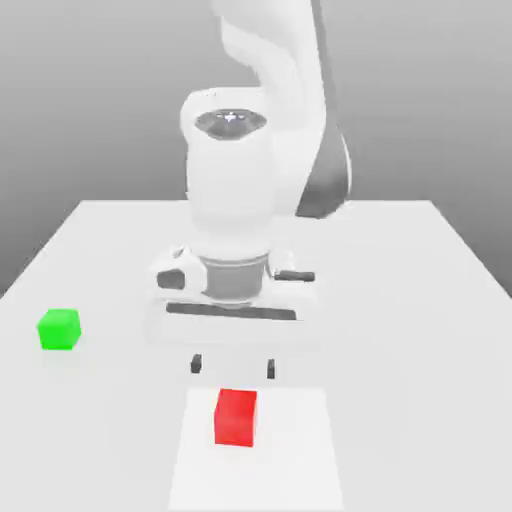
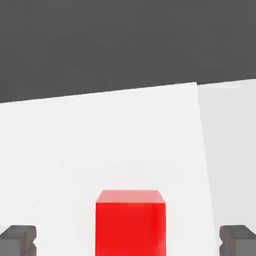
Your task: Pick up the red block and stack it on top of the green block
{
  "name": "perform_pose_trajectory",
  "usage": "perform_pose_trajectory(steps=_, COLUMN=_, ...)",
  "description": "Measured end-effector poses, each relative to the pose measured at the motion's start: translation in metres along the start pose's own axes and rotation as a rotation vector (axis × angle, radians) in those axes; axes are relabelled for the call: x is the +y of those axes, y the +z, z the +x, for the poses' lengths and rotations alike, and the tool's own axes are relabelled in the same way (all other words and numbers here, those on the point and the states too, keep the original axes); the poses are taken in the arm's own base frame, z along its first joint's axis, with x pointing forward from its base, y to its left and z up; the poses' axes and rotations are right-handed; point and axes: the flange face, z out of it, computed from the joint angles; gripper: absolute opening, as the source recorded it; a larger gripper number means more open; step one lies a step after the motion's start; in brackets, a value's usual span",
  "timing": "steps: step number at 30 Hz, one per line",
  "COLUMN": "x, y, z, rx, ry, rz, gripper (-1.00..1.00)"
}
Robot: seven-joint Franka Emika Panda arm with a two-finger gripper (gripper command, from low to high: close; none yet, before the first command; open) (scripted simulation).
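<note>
- Spread wide, the gripper [image 1: 232,366] hangs at the end of the white arm [image 1: 250,150] with its two dark fingertips [image 1: 196,363] pointing down at the table; nothing sits between them and nothing is held.
- In the hand view the gripper [image 2: 127,241] shows as two grey pads [image 2: 19,240] at either edge, with the red block [image 2: 130,222] between them but farther off, not touched.
- One red block [image 1: 236,417] lies on the table toward the front of the exterior view, just in front of the fingertips and clear of them.
- It is a cube, so it has no long axis; it rests flat on one face, its edges roughly square to the table's near edge.
- One green block [image 1: 59,329] sits flat on the table as well, off to the exterior view's left, well apart from the red one and from the hand.
- It too is a cube with no long axis, turned only slightly against the table's edges.
- Both blocks rest on a plain white table [image 1: 420,300]; a slightly brighter rectangular patch [image 1: 290,460] lies under and around the red block.
- Behind the table the backdrop [image 1: 100,90] is a flat grey that lightens upward, and the hand view shows it as a dark grey band beyond the table's far edge.
- Count: one arm, one gripper with two fingers, one red cube, one green cube.
</note>
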Motion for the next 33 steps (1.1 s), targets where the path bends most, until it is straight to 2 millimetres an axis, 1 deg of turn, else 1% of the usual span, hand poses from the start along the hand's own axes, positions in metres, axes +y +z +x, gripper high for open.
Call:
perform_pose_trajectory(steps=4, x=0.002, y=0.041, z=-0.002, rx=-0.005, ry=0.000, rz=-0.005, gripper=0.00)
perform_pose_trajectory(steps=5, x=0.002, y=0.050, z=-0.002, rx=-0.005, ry=0.000, rz=-0.005, gripper=-1.00)
perform_pose_trajectory(steps=10, x=0.002, y=0.050, z=-0.002, rx=-0.005, ry=0.000, rz=-0.005, gripper=-1.00)
perform_pose_trajectory(steps=11, x=0.003, y=0.054, z=-0.003, rx=-0.005, ry=0.000, rz=-0.005, gripper=-1.00)
perform_pose_trajectory(steps=12, x=0.003, y=0.051, z=-0.002, rx=-0.005, ry=0.000, rz=-0.005, gripper=-1.00)
perform_pose_trajectory(steps=14, x=0.002, y=0.037, z=-0.002, rx=-0.005, ry=0.001, rz=-0.005, gripper=-1.00)
perform_pose_trajectory(steps=18, x=0.002, y=-0.001, z=-0.002, rx=-0.005, ry=0.000, rz=-0.005, gripper=-1.00)
perform_pose_trajectory(steps=19, x=0.012, y=-0.007, z=0.007, rx=-0.004, ry=0.024, rz=-0.006, gripper=-1.00)
perform_pose_trajectory(steps=22, x=0.054, y=-0.017, z=0.043, rx=0.000, ry=0.109, rz=-0.010, gripper=-1.00)
perform_pose_trajectory(steps=24, x=0.095, y=-0.022, z=0.069, rx=0.002, ry=0.191, rz=-0.013, gripper=-1.00)
perform_pose_trajectory(steps=26, x=0.133, y=-0.026, z=0.087, rx=0.003, ry=0.256, rz=-0.015, gripper=-1.00)
perform_pose_trajectory(steps=29, x=0.188, y=-0.033, z=0.105, rx=0.003, ry=0.338, rz=-0.016, gripper=-1.00)
perform_pose_trajectory(steps=33, x=0.261, y=-0.041, z=0.115, rx=0.001, ry=0.444, rz=-0.015, gripper=-1.00)
